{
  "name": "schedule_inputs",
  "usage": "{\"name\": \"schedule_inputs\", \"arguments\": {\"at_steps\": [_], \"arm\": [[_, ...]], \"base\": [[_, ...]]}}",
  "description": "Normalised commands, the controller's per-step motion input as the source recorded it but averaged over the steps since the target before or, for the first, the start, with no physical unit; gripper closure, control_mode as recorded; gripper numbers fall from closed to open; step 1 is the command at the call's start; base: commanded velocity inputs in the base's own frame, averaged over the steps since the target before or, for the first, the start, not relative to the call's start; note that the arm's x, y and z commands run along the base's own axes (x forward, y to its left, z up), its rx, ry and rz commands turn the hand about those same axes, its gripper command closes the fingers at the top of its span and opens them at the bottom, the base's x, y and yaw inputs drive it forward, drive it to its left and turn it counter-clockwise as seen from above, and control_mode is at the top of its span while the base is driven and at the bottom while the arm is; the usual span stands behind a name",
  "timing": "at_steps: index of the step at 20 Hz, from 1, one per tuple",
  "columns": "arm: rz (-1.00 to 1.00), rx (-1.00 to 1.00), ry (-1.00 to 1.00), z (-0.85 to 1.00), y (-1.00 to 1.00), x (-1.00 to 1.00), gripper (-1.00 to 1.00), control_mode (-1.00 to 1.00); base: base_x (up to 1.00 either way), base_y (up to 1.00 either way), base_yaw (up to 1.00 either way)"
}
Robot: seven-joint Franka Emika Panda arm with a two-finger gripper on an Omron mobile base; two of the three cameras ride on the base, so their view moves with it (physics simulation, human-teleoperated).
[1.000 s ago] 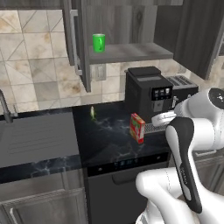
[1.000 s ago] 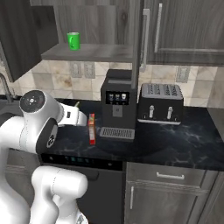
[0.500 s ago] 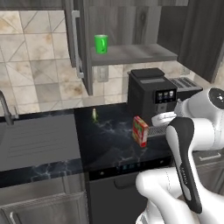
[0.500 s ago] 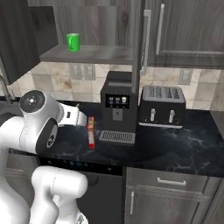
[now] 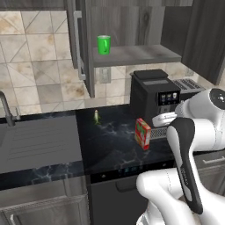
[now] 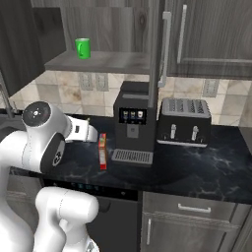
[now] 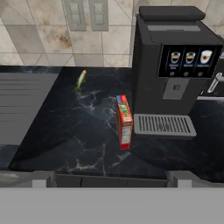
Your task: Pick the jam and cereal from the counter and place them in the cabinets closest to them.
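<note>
At the far left lies the sink (image 5: 35,145), and a small green-and-yellow thing (image 7: 80,80) sits on the counter (image 7: 87,140) near the tiled back wall; it is too small to name, and mistaking it for a task item would waste a reach. No red jar can be made out in these pictures, so the jam is a risk of its own: the base may need to drive to find it. Right of the small thing the cereal box (image 7: 124,121) stands upright on the counter, just left of the coffee machine (image 7: 175,65) and close to its drip tray (image 7: 163,125). The gripper, by the look of the hand view, hangs above and on the near side of the box with its jaws spread wide and nothing between them. The box is thin and tall, so a finger catching its top edge on the way down could tip it flat, and a close across the broad face might not fit. A finger could also hit the machine. Above, the open cabinet shelf (image 5: 136,55) holds a green cup (image 5: 104,45), and its door (image 6: 156,49) juts out; lifting the box carelessly could strike either. A toaster (image 6: 184,122) stands farthest right.
</note>
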Motion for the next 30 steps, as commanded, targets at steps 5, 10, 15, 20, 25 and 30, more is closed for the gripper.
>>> {"name": "schedule_inputs", "arguments": {"at_steps": [5,10,15,20,25,30], "arm": [[0.0,0.0,0.0,0.0,0.0,0.0,-1.0,-1.0],[0.0,0.0,0.0,-0.04,0.0,0.0,-1.0,-1.0],[0.0,0.0,0.0,-0.17,0.0,0.0,-1.0,-1.0],[0.01,0.0,0.0,-0.26,0.0,0.0,-1.0,-1.0],[0.02,0.0,0.0,-0.27,-0.01,0.0,-1.0,-1.0],[0.02,0.0,0.0,-0.29,0.0,0.0,-1.0,-1.0]], "base": [[0.0,0.0,0.0],[0.0,0.0,0.0],[0.0,0.0,0.0],[0.0,0.0,0.0],[0.0,0.0,0.0],[0.0,0.0,0.0]]}}
